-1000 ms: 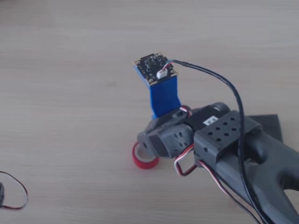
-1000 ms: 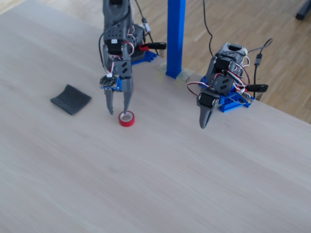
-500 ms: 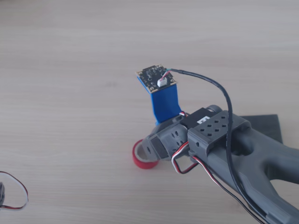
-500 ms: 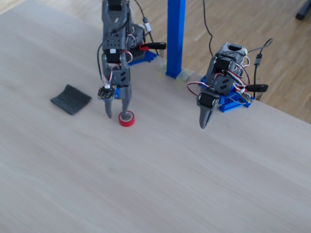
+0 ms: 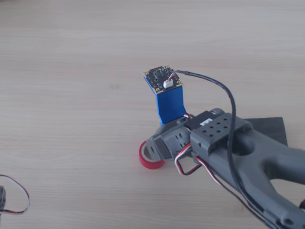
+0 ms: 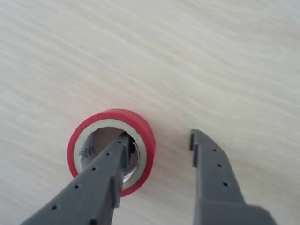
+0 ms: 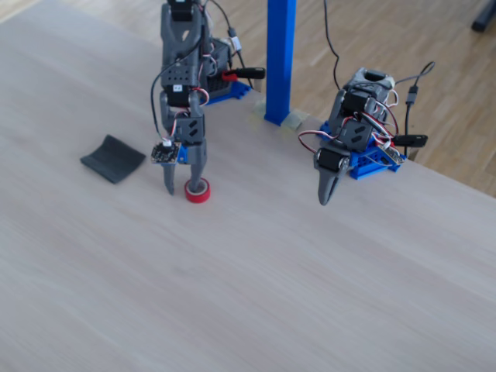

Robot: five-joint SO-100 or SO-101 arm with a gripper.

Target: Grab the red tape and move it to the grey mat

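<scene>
The fixed view looks down from high and far across the bench (image 7: 256,279), taking in both arms. The other view sits nearer, above and behind the working arm, looking down at the bench. The wrist view is closest, facing straight down past the hand (image 6: 159,147). All three share the red tape (image 6: 145,136).
</scene>
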